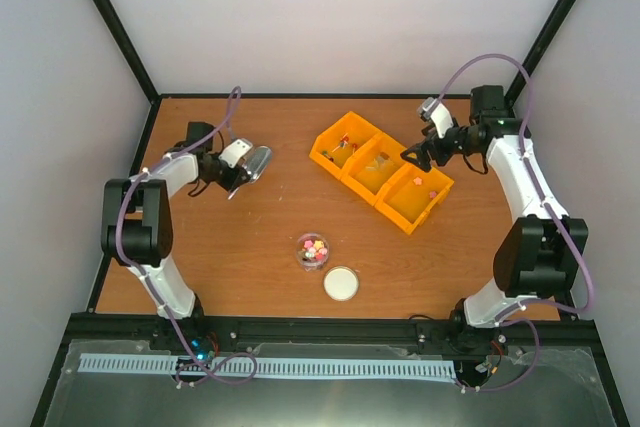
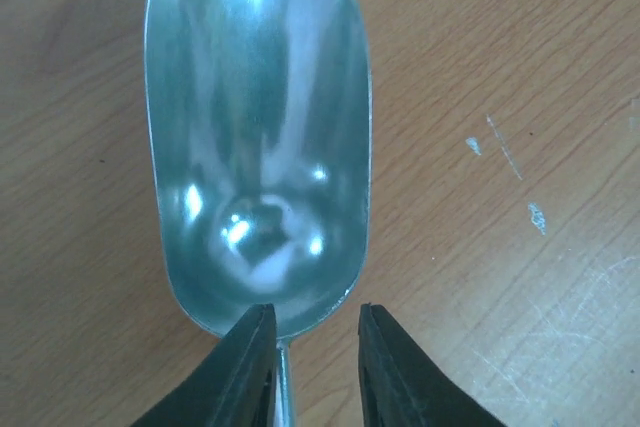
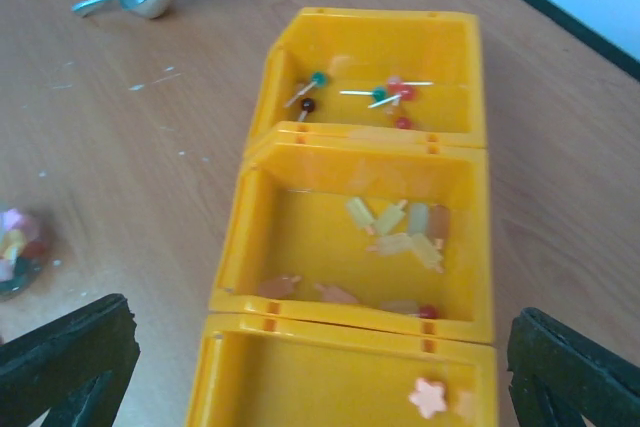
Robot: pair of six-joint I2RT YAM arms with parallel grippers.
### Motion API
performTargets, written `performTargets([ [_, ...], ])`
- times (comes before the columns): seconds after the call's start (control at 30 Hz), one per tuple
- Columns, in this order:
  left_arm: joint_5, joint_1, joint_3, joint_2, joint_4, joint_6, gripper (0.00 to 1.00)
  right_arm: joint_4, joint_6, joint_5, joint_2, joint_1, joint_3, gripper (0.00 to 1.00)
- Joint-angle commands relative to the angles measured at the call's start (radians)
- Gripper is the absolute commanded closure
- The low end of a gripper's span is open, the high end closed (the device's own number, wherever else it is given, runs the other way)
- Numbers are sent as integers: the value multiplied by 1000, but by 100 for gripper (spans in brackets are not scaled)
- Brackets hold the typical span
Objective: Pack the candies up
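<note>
Right pincer [image 1: 414, 157] is being held wide open, empty; left pincer [image 2: 318, 332] is being held slightly parted, nothing clamped. Nearest: white round lid [image 1: 341, 283] is being rested on brown wooden table [image 1: 250, 247]. Just behind, tiny mixed-colour candies [image 1: 314, 249] are being held in small clear round dish [image 1: 300, 259]. Farther, more of them are being stored in yellow three-compartment plastic bin [image 3: 350, 139] under right pincer; shiny metal scoop [image 2: 260, 147] handle is being straddled by left fingers [image 2: 240, 377].
</note>
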State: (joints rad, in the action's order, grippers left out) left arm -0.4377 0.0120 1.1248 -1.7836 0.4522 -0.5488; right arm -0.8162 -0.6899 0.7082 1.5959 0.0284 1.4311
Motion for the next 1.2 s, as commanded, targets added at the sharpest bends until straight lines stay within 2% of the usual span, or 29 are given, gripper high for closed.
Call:
performTargets([
  [0.0,-20,-3,7,99,22,-3,73,-28,10,42,-48,-45,-47,0],
  [0.13,-43,-3,5,203,61,20,52,-28,3,36,-89,-114,-123,3],
  [0.17,-50,-3,1,230,64,31,44,-22,5,31,-99,-134,-148,4],
  [0.27,-71,-3,-2,322,84,59,7,5,11,-23,-133,-224,-234,7],
  [0.3,-81,-3,-1,349,96,65,1,19,14,-51,-146,-256,-265,8],
  [0.4,-97,-3,-3,424,115,92,0,74,33,-127,-187,-371,-362,11],
  [0.6,9,-3,-21,539,41,298,0,177,71,-258,-221,-554,-514,17],
  [0.7,-12,-4,-36,577,24,354,0,225,96,-298,-217,-639,-575,21],
  [0.87,-103,-4,-11,588,105,313,0,311,133,-367,-211,-740,-649,30],
  [1.17,-44,-3,-38,636,76,347,0,389,158,-460,-141,-869,-668,47],
])
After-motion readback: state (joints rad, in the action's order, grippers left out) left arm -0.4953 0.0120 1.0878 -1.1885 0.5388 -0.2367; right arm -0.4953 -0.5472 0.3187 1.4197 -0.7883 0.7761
